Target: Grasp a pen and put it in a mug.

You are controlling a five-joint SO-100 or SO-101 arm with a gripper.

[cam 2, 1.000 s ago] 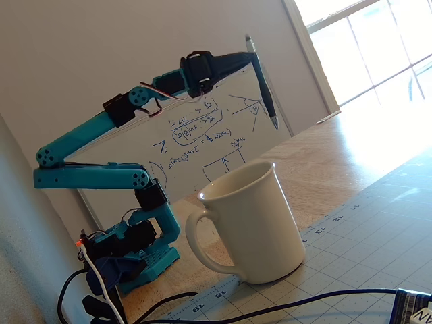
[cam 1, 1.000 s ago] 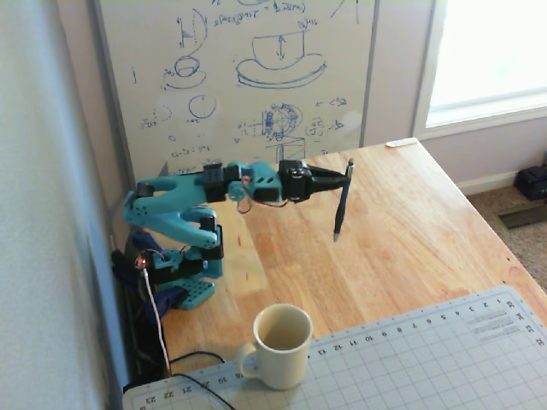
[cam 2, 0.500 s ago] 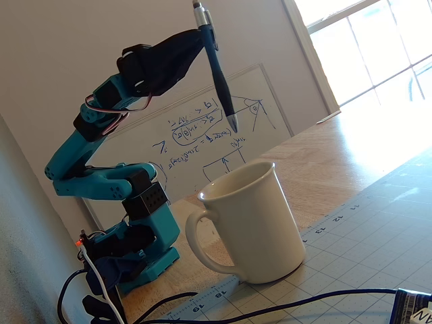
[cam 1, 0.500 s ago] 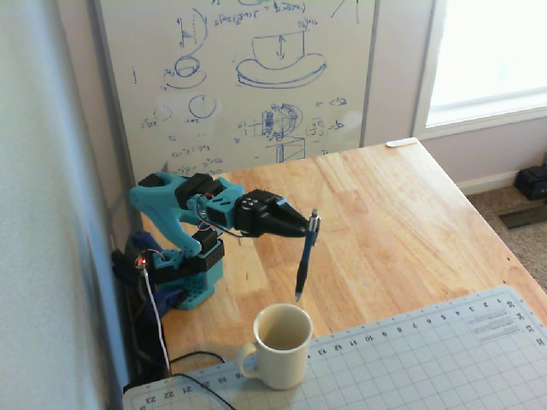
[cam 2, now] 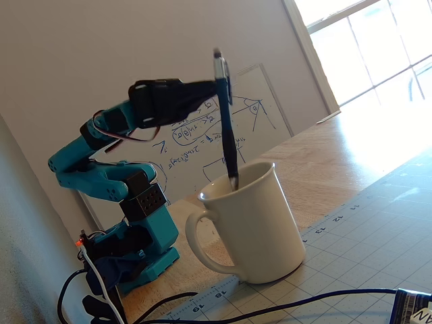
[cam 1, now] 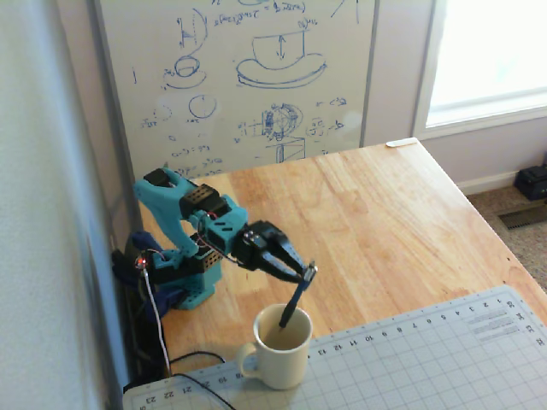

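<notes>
Clearly the job is nearly finished: the hand (cam 1: pixel 306 273) is clamped on the upper end of the pen (cam 1: pixel 291 306), which hangs almost upright over the mug (cam 1: pixel 275 366) with its lower tip already below the rim. In the low fixed view the pen (cam 2: pixel 227 138) slants a little, and its tip dips just inside the near side of the mug (cam 2: pixel 260 233) mouth while the hand (cam 2: pixel 214 86) holds it near the top, well above the rim. The mug stands at the edge of the cutting mat (cam 1: pixel 410 363), close in front of the arm's base (cam 1: pixel 184 286) on the wooden bench (cam 1: pixel 385 222). What seems left is to open the fingers so the pen drops in, then lift clear of the mug; the grasp and carry look done.
</notes>
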